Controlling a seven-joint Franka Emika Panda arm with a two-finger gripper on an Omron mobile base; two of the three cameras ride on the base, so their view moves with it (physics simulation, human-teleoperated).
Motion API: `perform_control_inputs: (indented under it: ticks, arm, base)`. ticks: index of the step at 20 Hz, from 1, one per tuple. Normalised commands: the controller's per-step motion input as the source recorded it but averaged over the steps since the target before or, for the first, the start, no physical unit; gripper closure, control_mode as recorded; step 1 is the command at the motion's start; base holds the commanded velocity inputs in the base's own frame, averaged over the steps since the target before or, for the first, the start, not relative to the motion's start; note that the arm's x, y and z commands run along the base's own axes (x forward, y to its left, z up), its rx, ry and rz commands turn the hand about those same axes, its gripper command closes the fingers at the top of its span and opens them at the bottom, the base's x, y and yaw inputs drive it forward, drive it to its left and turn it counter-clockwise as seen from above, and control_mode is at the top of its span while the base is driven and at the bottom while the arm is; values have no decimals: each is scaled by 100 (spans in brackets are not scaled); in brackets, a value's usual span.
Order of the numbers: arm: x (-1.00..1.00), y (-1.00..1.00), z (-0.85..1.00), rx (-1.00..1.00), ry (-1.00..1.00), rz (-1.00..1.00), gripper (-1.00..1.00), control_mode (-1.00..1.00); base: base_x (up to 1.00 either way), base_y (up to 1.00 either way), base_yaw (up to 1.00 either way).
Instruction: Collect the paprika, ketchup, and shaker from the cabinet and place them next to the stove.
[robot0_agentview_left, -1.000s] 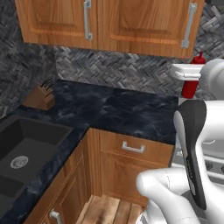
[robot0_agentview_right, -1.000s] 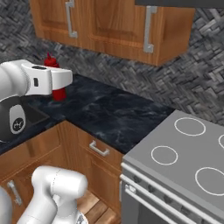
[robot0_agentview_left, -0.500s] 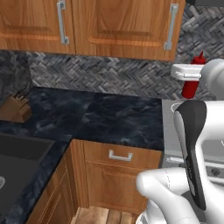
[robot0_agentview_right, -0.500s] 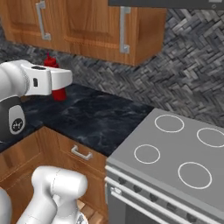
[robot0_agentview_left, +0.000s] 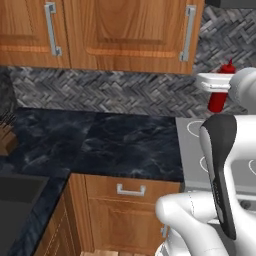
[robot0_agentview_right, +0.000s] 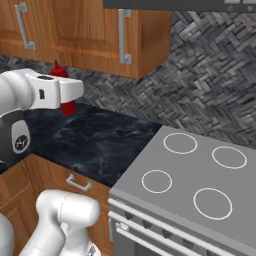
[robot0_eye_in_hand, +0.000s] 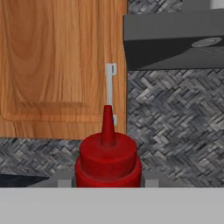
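Note:
The ketchup (robot0_agentview_left: 218, 99), a slim bright-red bottle with a pointed cap, hangs upright in the air with my gripper (robot0_agentview_left: 218, 85) shut on it. It is held to the left of the stove (robot0_agentview_left: 193, 150). From the right, the ketchup (robot0_agentview_right: 67, 106) sits in my gripper (robot0_agentview_right: 66, 95), over the dark counter left of the stove (robot0_agentview_right: 192, 175). In the hand view the ketchup (robot0_eye_in_hand: 108, 159) stands between the fingers of my gripper (robot0_eye_in_hand: 108, 180). The paprika, the shaker and the cabinet are out of view.
Closed wooden cupboards (robot0_agentview_left: 125, 35) with metal handles hang above the dark marble counter (robot0_agentview_left: 110, 145). A knife block (robot0_agentview_left: 6, 141) and a sink (robot0_agentview_left: 15, 200) sit at the far left. A dark range hood (robot0_eye_in_hand: 175, 39) hangs over the stove.
The base has driven to the right, so the whole scene has slid left: more of the stove is in view, and the knife block and sink are near the left edge. The ketchup stays gripped.

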Motion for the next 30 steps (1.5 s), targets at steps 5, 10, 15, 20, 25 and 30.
perform_control_inputs:
  ticks: [5,10,15,20,25,30]
  arm:
    - [0,0,0,0,0,0,100,100]
    - [0,0,0,0,0,0,100,100]
    - [0,0,0,0,0,0,100,100]
    - [27,12,-14,-2,0,0,100,-100]
    - [67,3,-66,0,2,11,100,-100]
    - [62,-3,-81,0,3,23,100,-100]
  base:
    - [70,12,-18]
    - [72,17,-20]
    - [73,23,-21]
    - [41,23,-8]
    - [0,0,0]
    - [0,0,0]
